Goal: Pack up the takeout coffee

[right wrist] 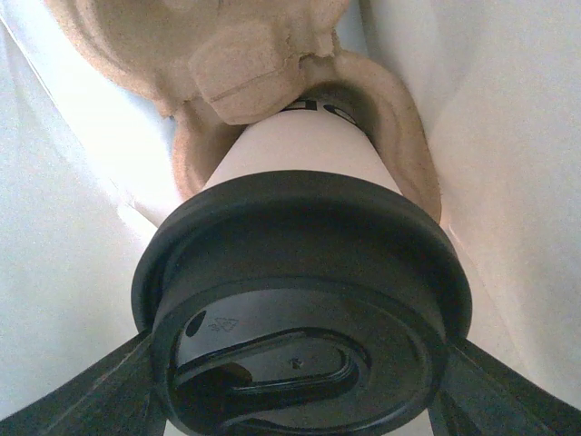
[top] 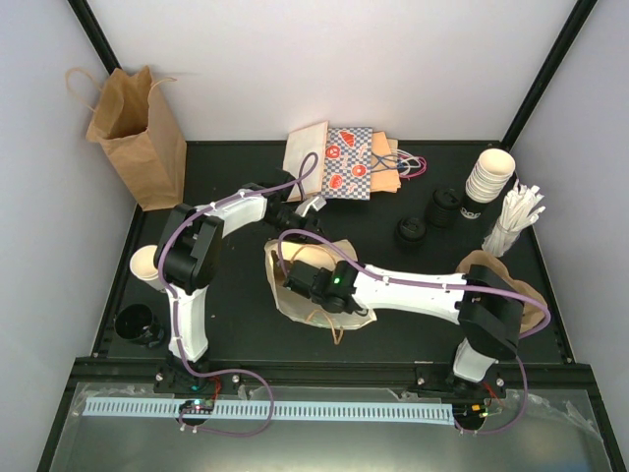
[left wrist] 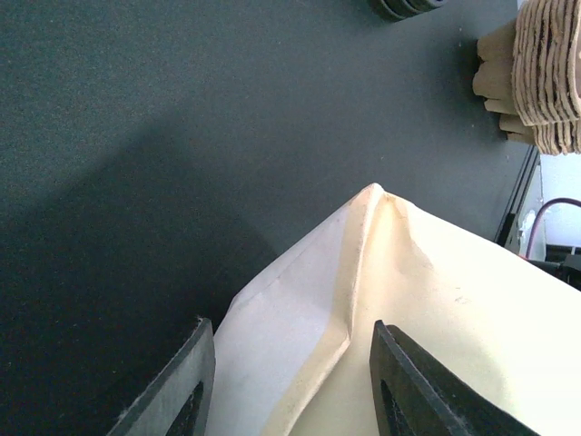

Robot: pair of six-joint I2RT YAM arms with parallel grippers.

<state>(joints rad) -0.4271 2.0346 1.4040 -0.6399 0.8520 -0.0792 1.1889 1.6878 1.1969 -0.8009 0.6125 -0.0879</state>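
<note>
White paper cup (right wrist: 304,150), black-lidded, sits in a pulp carrier (right wrist: 236,73).

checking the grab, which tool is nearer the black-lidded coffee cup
Right. The right tool grips the black-lidded coffee cup by its lid, inside the cream bag. The left tool is outside, over that bag's folded corner.

The worktop (top: 246,324) is black. The cup (right wrist: 300,150) is white, and its lid (right wrist: 300,300) is black. The middle bag (left wrist: 436,300) is cream (nearly yellow where light hits it). The far left bag (top: 138,147) is brown. The checked bag (top: 352,162) has blue and white squares with red shapes.
</note>
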